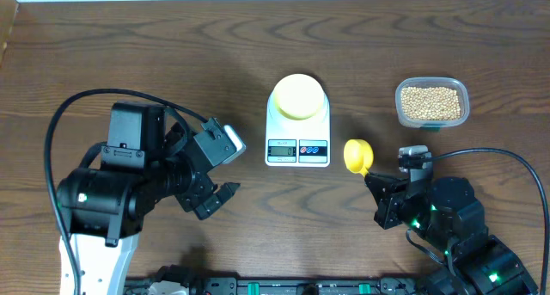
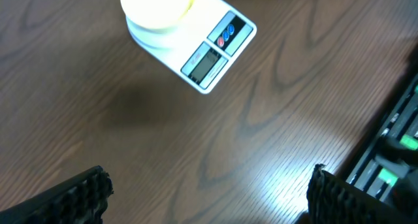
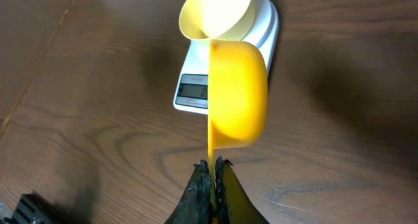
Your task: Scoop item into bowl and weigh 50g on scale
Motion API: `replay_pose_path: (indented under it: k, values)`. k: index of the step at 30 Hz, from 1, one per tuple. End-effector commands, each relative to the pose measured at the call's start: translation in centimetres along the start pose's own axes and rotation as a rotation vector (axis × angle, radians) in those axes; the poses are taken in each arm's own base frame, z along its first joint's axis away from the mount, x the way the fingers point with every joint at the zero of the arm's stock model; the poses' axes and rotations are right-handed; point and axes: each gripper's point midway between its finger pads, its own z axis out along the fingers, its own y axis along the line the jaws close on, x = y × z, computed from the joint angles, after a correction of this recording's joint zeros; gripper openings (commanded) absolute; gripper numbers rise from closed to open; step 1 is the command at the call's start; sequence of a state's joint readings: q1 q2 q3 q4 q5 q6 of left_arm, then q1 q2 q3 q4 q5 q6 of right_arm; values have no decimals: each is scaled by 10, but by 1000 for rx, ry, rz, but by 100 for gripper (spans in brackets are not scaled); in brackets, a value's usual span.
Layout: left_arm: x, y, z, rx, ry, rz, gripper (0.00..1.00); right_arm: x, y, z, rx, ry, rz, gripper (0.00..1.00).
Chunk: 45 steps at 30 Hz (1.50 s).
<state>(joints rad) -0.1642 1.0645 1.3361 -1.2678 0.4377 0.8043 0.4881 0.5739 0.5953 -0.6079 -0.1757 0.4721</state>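
Observation:
The pale yellow bowl [image 1: 298, 96] sits on the white scale [image 1: 297, 140] at table centre; both show in the left wrist view, bowl [image 2: 157, 5] and scale [image 2: 212, 54], and in the right wrist view, bowl [image 3: 217, 14] and scale [image 3: 191, 93]. The tan beans [image 1: 431, 103] fill a clear tub [image 1: 432, 84] at the right. My right gripper [image 1: 378, 181] [image 3: 209, 164] is shut on the thin handle of a bright yellow scoop [image 1: 358, 155] [image 3: 236, 96], held right of the scale; no beans show in it. My left gripper [image 1: 225, 168] [image 2: 209, 185] is open and empty, left of the scale.
The table is dark wood [image 1: 172, 54]. A black rail with cables runs along the front edge [image 1: 284, 286]. Each arm's black cable loops over the table near its base.

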Motion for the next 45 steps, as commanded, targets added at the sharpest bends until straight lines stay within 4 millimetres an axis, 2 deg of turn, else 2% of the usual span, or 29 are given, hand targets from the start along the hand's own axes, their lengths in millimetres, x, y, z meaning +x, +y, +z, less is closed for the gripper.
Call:
replay_pose_path:
  k: [1,5,9,11,16,29,45]
  values:
    - [19,11,12,-14,54,-4,98,-4,-3,-1,20,-20,-17,1]
    - [30,20,17,2,16,-54,98,-5,-6,-1,33,-27,-17,1]
    - [14,12,13,99,-170,33,98,-6,-6,-1,37,-30,-17,1]
    - [14,10,17,135,-197,17,98,-6,-7,-1,39,-31,-17,1]
    - [15,5,26,187,-181,32,98,-6,-7,-1,39,-31,-17,1]
    - [33,26,52,202,-71,9,98,-6,-7,-1,39,-31,-17,1]
    - [40,30,53,175,-28,14,98,-6,-6,-1,38,-32,-17,1]
